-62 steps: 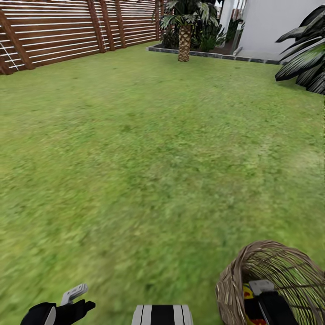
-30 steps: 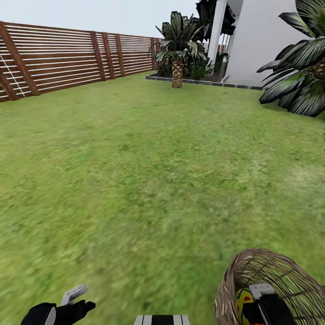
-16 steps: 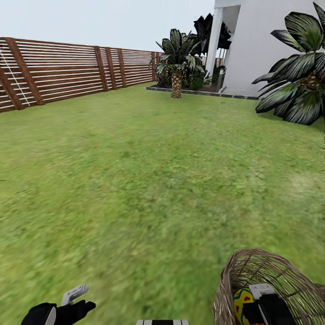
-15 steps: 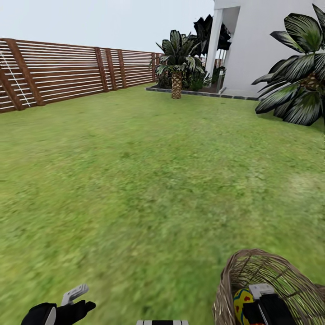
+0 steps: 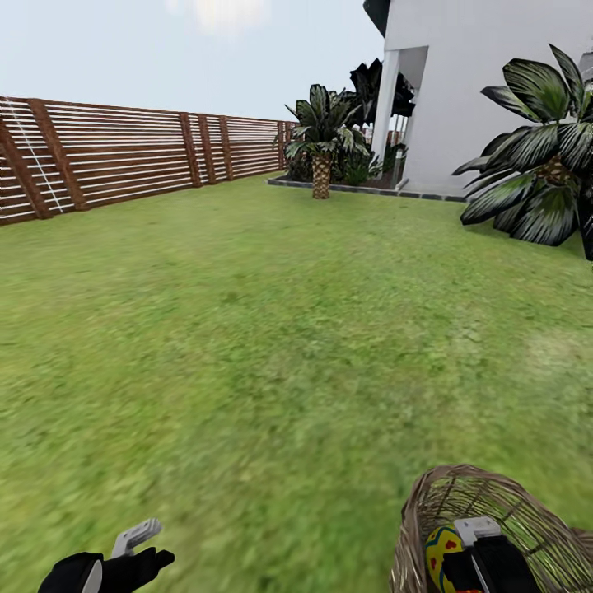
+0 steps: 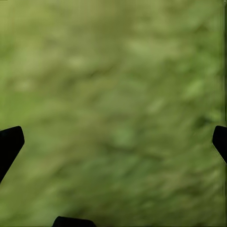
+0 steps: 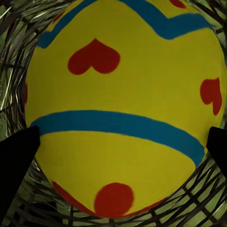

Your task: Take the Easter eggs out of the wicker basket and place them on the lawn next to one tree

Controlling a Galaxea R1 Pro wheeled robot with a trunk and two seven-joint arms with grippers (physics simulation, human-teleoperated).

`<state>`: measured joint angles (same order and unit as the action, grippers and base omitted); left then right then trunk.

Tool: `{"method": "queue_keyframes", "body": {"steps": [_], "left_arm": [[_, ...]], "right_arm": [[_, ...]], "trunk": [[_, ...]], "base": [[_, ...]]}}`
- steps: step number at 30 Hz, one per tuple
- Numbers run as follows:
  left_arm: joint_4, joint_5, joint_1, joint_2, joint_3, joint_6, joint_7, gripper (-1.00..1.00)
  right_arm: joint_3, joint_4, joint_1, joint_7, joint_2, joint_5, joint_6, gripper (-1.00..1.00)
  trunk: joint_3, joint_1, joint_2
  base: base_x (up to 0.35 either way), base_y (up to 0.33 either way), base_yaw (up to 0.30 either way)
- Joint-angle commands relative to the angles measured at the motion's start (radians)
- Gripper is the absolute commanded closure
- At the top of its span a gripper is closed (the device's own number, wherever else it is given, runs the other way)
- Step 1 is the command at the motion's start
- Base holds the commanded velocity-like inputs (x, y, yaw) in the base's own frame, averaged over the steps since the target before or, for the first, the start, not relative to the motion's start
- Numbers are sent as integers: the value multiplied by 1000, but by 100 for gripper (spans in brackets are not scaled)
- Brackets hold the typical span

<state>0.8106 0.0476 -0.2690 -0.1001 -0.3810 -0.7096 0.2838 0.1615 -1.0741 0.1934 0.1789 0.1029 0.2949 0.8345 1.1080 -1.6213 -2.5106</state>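
The brown wicker basket [image 5: 502,511] lies tipped on the lawn [image 5: 272,329] at the lower right of the head view. My right gripper [image 7: 118,146] reaches into it, fingers against both sides of a yellow Easter egg [image 7: 123,104] with red hearts and blue zigzag bands. The same egg [image 5: 441,550] peeks out beside my right wrist. Basket weave surrounds it in the right wrist view. My left gripper [image 5: 152,545] hangs open over bare grass at the lower left, holding nothing. Other eggs are hidden. Two trees are in view.
A brown slatted fence [image 5: 123,156] runs along the far left. A short palm [image 5: 321,140] stands in a stone-edged bed at the back, by a white building [image 5: 486,82]. Another palm [image 5: 543,165] spreads at the right. Wide grass lies ahead.
The head camera has tilted up, so sky and more of the building show and the basket sits lower in the picture. Both arms keep their places.
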Motion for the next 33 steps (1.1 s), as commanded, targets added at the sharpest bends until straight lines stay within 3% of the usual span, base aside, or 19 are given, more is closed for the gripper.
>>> {"method": "queue_keyframes", "body": {"steps": [1,33], "left_arm": [[1,4,-1,0,-2,-7,1,-100],[0,4,-1,4,-2,-7,1,-100]], "right_arm": [[1,-1,0,10,0,10,4,100],[1,10,0,10,-2,10,3,100]], "trunk": [[-3,1,0],[-127,15,7]], "base": [[0,0,0],[-37,0,0]]}}
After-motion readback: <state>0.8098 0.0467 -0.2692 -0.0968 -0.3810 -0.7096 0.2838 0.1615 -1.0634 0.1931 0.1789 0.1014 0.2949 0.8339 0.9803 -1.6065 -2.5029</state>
